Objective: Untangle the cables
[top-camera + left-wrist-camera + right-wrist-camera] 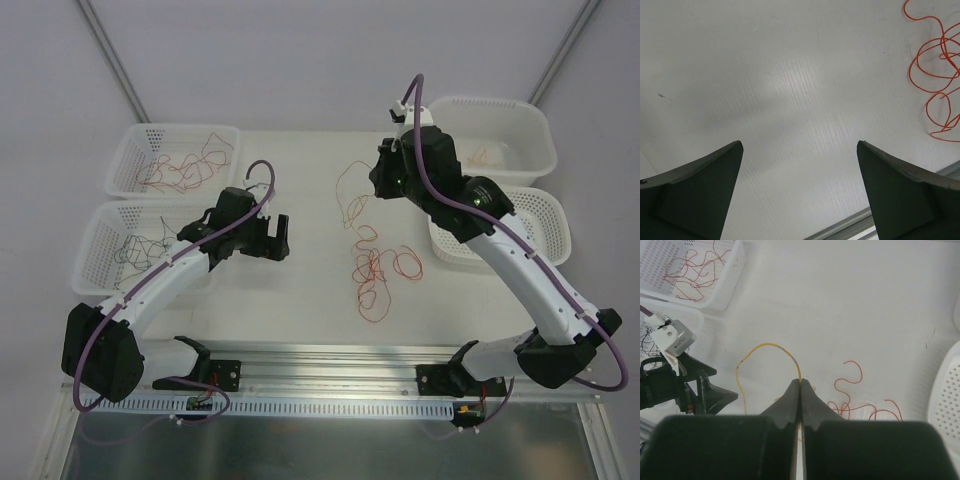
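A tangle of red and orange cables [375,268] lies on the white table between the two arms. My right gripper [800,382] is shut on a yellow cable [765,346], which arches up from the fingertips and hangs down to the left. In the top view that thin cable [350,192] trails down from the right gripper [383,172] toward the pile. My left gripper [283,237] hovers left of the pile, open, with only bare table between its fingers [800,144]. Loops of an orange cable [935,50] show at the right edge of the left wrist view.
Two white baskets stand at the left: the far one [130,150] holds red cables, the near one [95,250] black ones. At the right are a deep bin [540,130] and a basket [555,225] partly under the right arm. A metal rail [330,375] runs along the near edge.
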`<state>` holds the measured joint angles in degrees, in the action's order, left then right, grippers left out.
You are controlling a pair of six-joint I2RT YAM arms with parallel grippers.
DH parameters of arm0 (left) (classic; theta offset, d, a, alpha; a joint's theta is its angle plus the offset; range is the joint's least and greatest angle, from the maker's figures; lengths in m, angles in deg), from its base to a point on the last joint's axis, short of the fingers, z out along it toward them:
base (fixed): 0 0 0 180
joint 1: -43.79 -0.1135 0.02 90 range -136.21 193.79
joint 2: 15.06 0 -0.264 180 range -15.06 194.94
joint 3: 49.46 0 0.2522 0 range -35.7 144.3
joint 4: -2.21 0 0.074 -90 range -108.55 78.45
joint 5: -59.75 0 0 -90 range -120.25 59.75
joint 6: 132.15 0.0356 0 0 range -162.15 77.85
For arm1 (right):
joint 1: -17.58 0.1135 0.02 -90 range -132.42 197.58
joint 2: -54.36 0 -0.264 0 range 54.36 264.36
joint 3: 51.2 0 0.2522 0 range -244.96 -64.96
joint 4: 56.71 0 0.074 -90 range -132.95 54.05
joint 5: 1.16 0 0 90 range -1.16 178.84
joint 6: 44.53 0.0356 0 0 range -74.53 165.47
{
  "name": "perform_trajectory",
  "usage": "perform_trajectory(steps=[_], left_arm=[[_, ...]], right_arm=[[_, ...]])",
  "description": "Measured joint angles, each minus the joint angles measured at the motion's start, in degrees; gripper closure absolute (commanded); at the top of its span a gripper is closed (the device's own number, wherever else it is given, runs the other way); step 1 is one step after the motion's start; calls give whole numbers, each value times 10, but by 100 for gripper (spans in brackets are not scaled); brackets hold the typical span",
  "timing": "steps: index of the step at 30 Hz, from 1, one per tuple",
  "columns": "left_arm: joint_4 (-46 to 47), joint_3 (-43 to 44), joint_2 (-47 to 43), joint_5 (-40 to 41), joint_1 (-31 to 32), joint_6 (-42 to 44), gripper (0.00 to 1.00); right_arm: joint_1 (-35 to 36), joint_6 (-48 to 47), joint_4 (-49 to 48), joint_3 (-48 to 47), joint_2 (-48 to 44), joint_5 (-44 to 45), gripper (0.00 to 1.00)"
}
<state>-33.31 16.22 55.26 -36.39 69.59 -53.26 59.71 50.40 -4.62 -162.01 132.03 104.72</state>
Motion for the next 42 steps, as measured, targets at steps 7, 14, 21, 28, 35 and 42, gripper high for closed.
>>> perform_trajectory(steps=[7, 14, 21, 28, 35, 42], left_arm=[[0, 0, 0, -9, 0, 0, 1], [0, 0, 0, -11, 0, 0, 1], [0, 0, 0, -12, 0, 0, 1], [1, 0, 0, -14, 0, 0, 1], [1, 0, 2, -14, 0, 0, 1], [1, 0, 16, -14, 0, 1, 1]], right_arm=[[0, -16, 21, -24, 11, 14, 99], [0, -84, -29, -153, 12, 22, 99], [-44, -138, -90, -145, -37, 64, 99], [-160, -146, -103, -115, -20, 56, 99], [-283, -148, -141, -95, 34, 30, 99], [-395, -147, -202, -120, 153, -5, 98]])
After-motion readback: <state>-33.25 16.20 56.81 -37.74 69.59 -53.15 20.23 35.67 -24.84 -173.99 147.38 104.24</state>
